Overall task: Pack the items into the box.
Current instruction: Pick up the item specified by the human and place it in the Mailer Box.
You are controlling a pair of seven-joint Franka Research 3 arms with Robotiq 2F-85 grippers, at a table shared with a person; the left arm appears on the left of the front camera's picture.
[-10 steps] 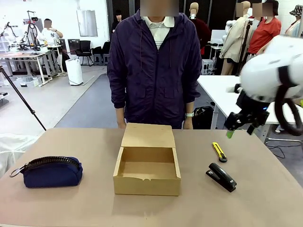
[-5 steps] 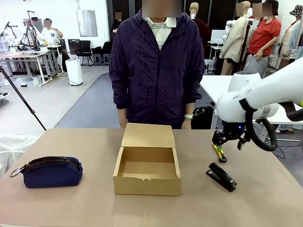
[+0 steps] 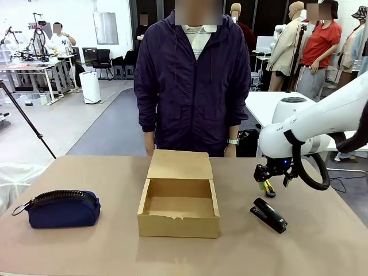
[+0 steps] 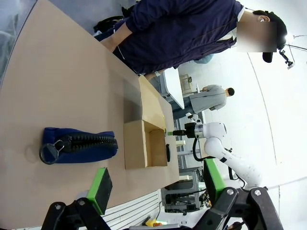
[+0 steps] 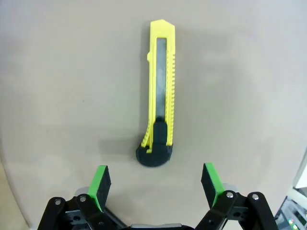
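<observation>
The tan cardboard box [image 3: 179, 207] stands open at mid-table, its flap lid leaning back toward the person. At the table's left lies the navy-blue pouch [image 3: 62, 209], zipper up. A yellow utility knife [image 3: 269, 191] lies right of the box. My right gripper [image 3: 267, 184] hangs just above this knife, open. In the right wrist view the knife [image 5: 160, 91] lies lengthwise ahead of the right gripper [image 5: 156, 184], black end nearest, untouched. In the left wrist view my left gripper [image 4: 156, 184] is open and empty, high over the pouch [image 4: 79, 146] and box [image 4: 144, 143].
A black stapler [image 3: 269, 215] lies near the knife, toward the front right. A person in a dark purple jacket stands at the table's far edge behind the box, hands down. Bare tabletop [image 3: 115, 172] lies between pouch and box.
My right arm has swung down from the upper right and settled low over the yellow knife. Pouch, box and stapler have not moved.
</observation>
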